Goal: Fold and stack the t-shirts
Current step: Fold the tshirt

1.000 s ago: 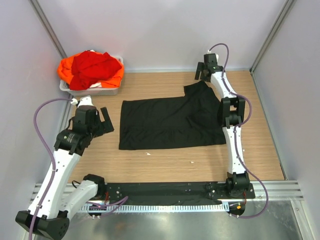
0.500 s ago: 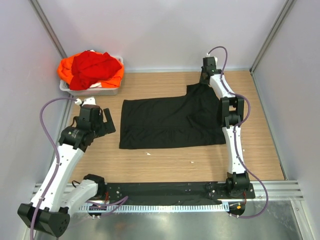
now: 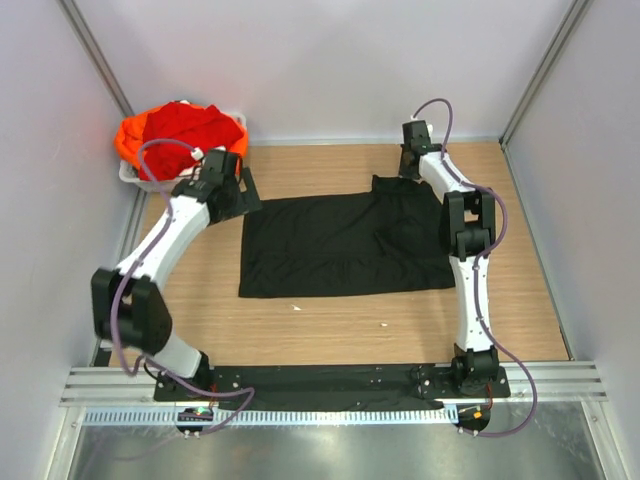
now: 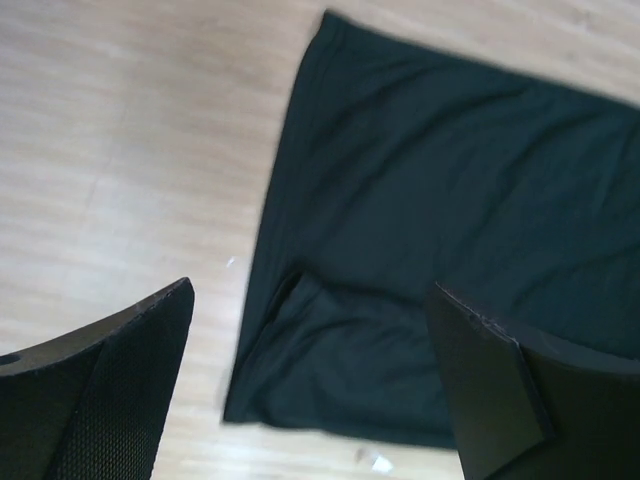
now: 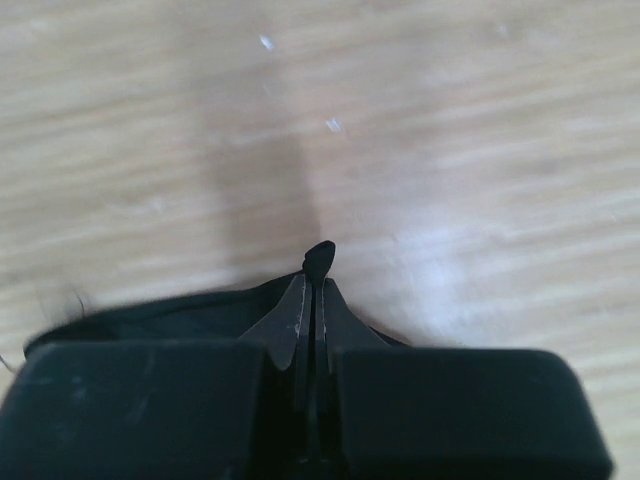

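Your right fingers (image 5: pixel 290 320) are pinched closed on the far right corner of the black cloth t-shirt (image 3: pixel 340 245), flat on the wooden bench (image 3: pixel 330 330); left fingers (image 4: pixel 120 370) hang spread wide, holding nothing, near its far left corner. Grip that corner deep, then lift both evenly.

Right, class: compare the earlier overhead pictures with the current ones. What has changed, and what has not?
The left gripper swung from the table's near-left side out to the far-left corner of the black t-shirt, and is open above it. The right gripper moved onto the shirt's far-right sleeve and is shut on a pinch of cloth. The shirt's body stayed flat; the red t-shirt and orange t-shirt stayed in the tub.
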